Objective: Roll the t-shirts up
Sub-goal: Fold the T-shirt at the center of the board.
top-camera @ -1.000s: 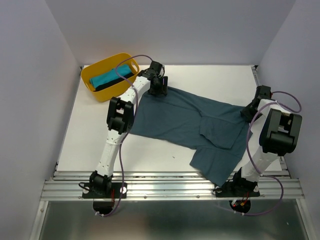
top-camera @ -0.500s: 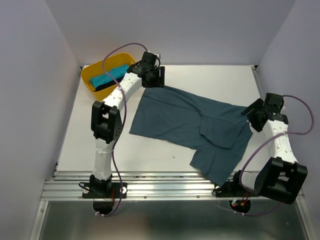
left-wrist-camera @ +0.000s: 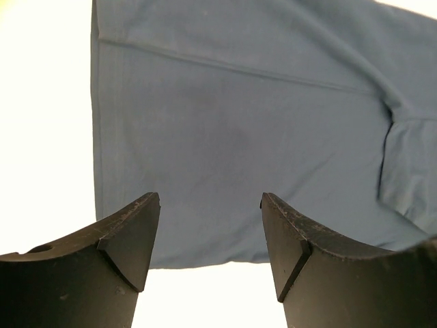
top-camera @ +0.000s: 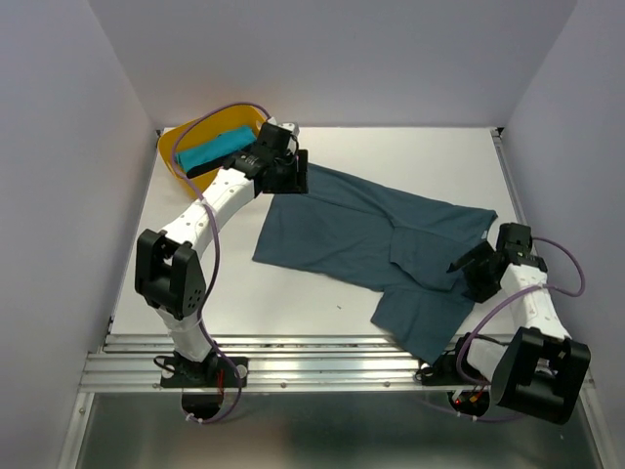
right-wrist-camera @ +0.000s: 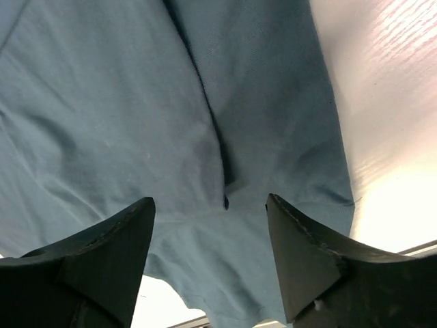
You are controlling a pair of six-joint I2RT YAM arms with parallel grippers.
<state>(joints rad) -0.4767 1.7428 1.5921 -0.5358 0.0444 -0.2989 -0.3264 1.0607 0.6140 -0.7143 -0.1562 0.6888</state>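
Likely a crooked roll

Both the left gripper and right gripper hang open and empty over the slate-blue t-shirt, spread skewed on the table; uneven pinches at its creased folds could bunch it.

A white desk sits in a plain booth, closed in by a pale grey back wall, a left wall and a right wall. A ribbed metal rail runs along its near edge. The light is bright and even, glaring off the bare desk top in both wrist views.
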